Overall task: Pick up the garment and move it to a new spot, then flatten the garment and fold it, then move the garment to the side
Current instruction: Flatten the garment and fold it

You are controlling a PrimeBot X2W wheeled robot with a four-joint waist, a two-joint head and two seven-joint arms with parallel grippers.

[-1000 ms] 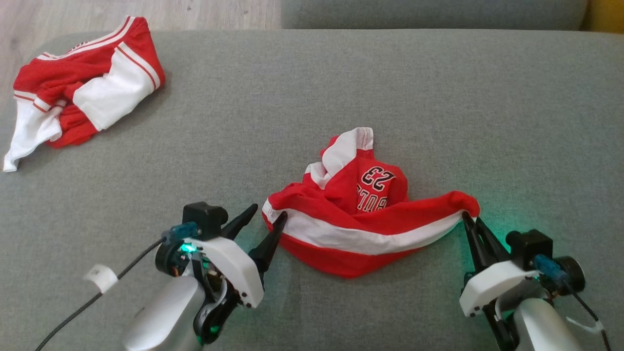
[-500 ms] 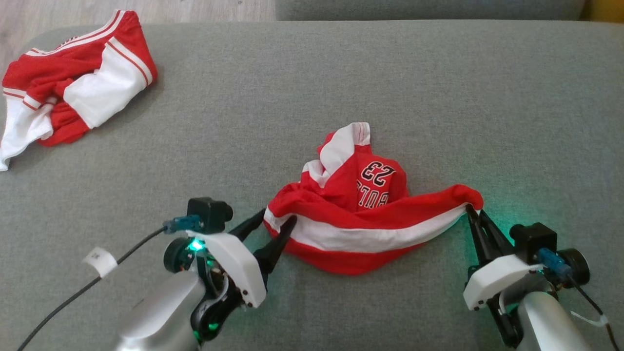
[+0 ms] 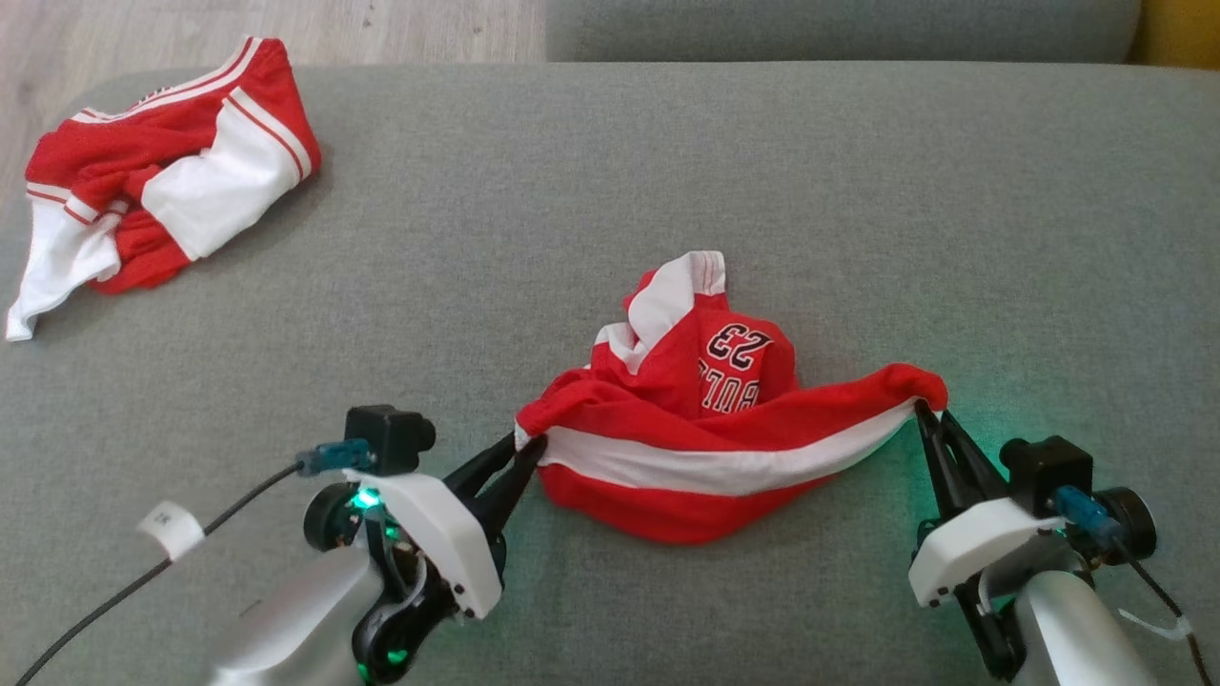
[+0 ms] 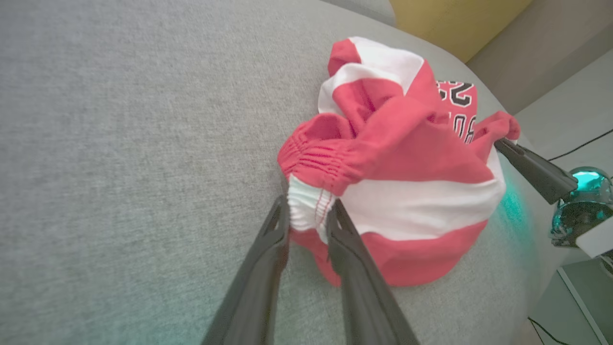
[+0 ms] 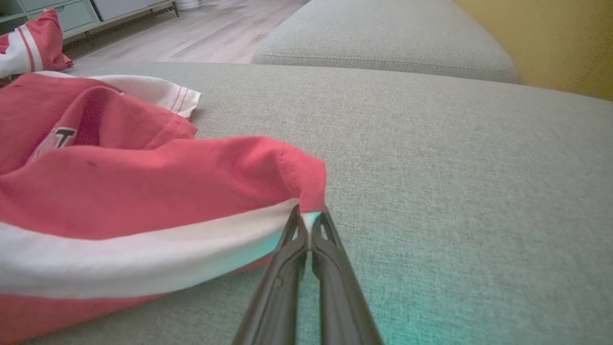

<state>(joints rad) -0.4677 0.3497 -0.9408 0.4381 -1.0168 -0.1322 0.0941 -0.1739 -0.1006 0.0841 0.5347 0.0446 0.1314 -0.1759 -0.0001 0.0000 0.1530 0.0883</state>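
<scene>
The garment is a crumpled pair of red shorts with a white band and a black "23", lying mid-cushion. My left gripper has its two fingers closing on the gathered white waistband at the garment's left corner, seen close in the left wrist view with the garment bunched beyond. My right gripper is shut on the right corner, and the cloth sags between the two. In the right wrist view the right gripper pinches a thin fold of the garment.
A second red-and-white garment lies crumpled at the far left of the grey cushion. Another grey seat section lies beyond part of the far edge. A cable with a white tag trails from my left arm.
My left gripper's fingers, spread wide beside the garment's left corner, are now closing onto the waistband. The right gripper keeps its grip. The head camera has shifted slightly.
</scene>
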